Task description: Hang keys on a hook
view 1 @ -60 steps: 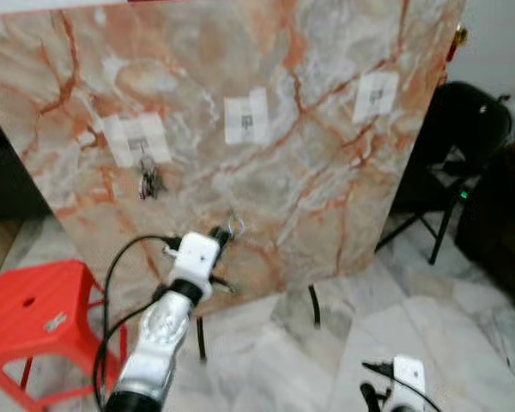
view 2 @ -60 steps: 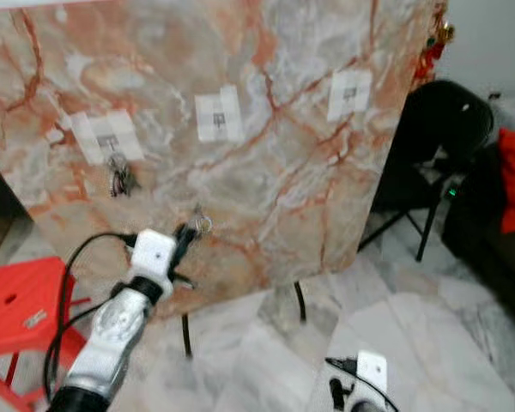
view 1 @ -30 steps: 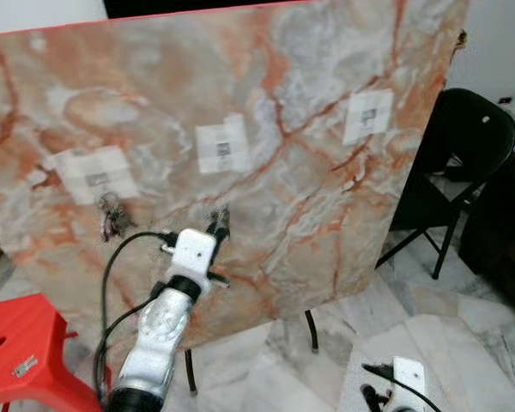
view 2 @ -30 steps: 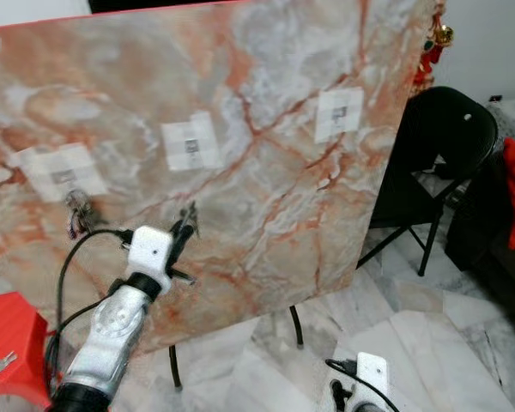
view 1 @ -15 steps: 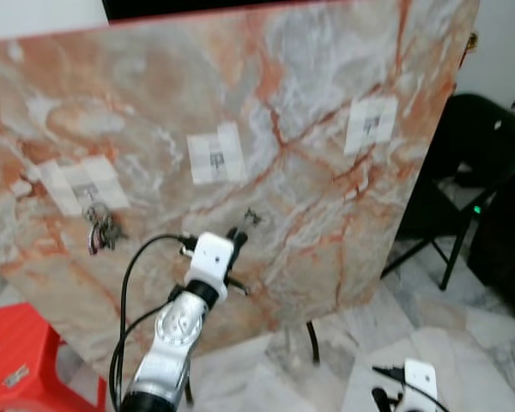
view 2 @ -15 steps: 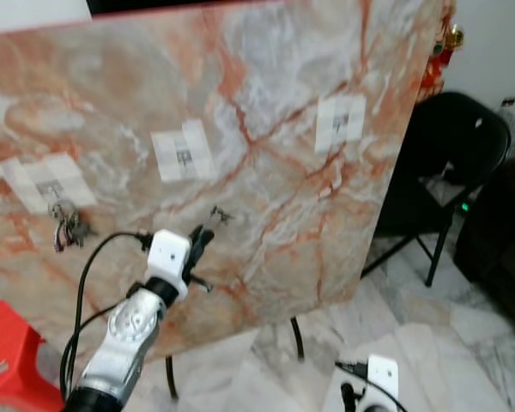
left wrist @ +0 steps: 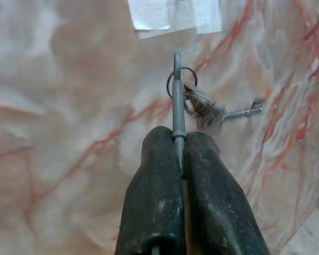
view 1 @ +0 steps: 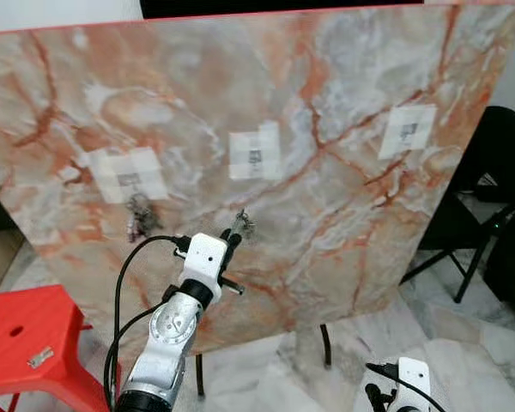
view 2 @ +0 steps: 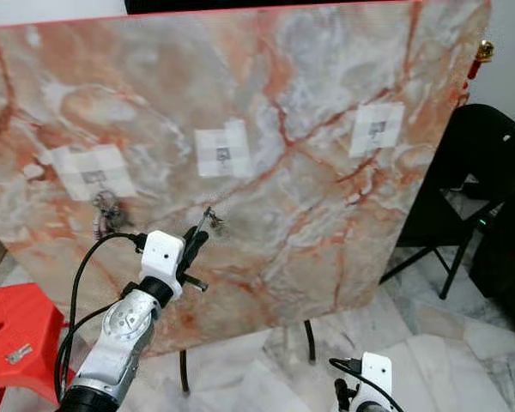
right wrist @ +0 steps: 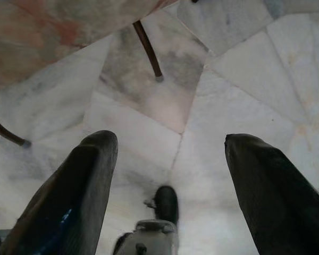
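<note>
My left gripper is raised in front of an upright marble board and is shut on a key. In the left wrist view its fingers pinch the key's shaft, with the ring and bunch of keys dangling past the tips. The keys hang close to the board, just below the middle white tape patch with its hook. Another key bunch hangs from the left patch. A third patch is at the right. My right gripper hangs open low over the floor.
A red plastic stool stands at the lower left. A black folding chair is behind the board's right edge. The board rests on thin dark legs over a marble tile floor.
The whole view has shifted as the camera moved. Against the board, the left gripper with the keys has risen nearer to the middle patch than two seconds ago. The right arm still hangs.
</note>
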`<state>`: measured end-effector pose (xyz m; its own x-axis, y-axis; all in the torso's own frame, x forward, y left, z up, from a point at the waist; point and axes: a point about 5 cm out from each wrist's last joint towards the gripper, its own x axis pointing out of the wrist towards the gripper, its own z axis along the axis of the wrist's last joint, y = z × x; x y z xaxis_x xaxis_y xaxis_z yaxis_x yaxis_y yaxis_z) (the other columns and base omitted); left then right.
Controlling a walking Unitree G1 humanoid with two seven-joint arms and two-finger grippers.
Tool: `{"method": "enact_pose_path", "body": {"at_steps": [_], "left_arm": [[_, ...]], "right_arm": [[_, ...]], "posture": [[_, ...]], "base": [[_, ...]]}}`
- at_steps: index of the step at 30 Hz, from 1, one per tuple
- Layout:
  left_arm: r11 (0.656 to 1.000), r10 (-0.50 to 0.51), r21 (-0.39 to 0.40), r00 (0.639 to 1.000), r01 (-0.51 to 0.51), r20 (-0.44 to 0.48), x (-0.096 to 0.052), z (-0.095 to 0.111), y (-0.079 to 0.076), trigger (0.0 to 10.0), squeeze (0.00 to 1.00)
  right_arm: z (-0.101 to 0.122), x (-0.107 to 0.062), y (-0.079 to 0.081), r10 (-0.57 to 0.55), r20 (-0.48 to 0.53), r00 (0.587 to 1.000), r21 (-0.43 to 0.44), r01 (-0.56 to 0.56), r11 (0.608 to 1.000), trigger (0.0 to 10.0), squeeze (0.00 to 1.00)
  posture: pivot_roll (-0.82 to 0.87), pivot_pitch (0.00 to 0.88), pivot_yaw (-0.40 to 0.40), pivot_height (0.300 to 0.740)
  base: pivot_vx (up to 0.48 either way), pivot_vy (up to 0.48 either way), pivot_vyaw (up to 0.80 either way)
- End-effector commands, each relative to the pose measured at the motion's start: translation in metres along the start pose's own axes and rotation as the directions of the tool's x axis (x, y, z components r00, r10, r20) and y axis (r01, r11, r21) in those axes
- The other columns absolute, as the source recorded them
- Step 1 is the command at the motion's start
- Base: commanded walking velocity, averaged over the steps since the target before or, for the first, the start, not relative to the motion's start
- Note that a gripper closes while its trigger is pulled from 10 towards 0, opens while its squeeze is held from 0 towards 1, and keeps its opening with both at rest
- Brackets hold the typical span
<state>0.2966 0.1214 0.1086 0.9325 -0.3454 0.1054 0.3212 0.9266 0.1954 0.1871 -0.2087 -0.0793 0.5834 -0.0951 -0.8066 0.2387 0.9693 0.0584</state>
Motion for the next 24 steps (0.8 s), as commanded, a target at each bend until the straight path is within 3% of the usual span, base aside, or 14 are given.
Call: {"method": "enact_pose_path", "body": {"at_steps": [1, 5, 24], "left_arm": [[1.000, -0.006, 0.000, 1.000, 0.006, 0.026, 0.004, 0.008, -0.001, 10.0, 0.00], [1.000, -0.014, 0.001, 0.999, 0.014, 0.031, 0.004, 0.009, -0.002, 10.0, 0.00], [0.993, -0.113, 0.024, 0.989, 0.112, 0.100, 0.008, 0.027, -0.014, 10.0, 0.00]], "right_arm": [[0.000, 0.000, -0.002, -0.008, -0.001, 1.000, 0.011, 0.008, 1.000, 10.0, 0.00], [0.000, 0.000, -0.003, -0.008, 0.001, 1.000, 0.004, 0.008, 1.000, 10.0, 0.00], [0.001, 0.000, -0.002, 0.000, 0.004, 1.000, -0.005, 0.001, 1.000, 10.0, 0.00]], "posture": [[0.02, 0.000, -0.026, 0.732], [0.02, 0.000, -0.026, 0.732], [0.03, 0.000, -0.027, 0.732]], "base": [[0.000, 0.409, -0.79], [0.000, 0.360, -0.20], [0.000, 0.000, 0.00]]}}
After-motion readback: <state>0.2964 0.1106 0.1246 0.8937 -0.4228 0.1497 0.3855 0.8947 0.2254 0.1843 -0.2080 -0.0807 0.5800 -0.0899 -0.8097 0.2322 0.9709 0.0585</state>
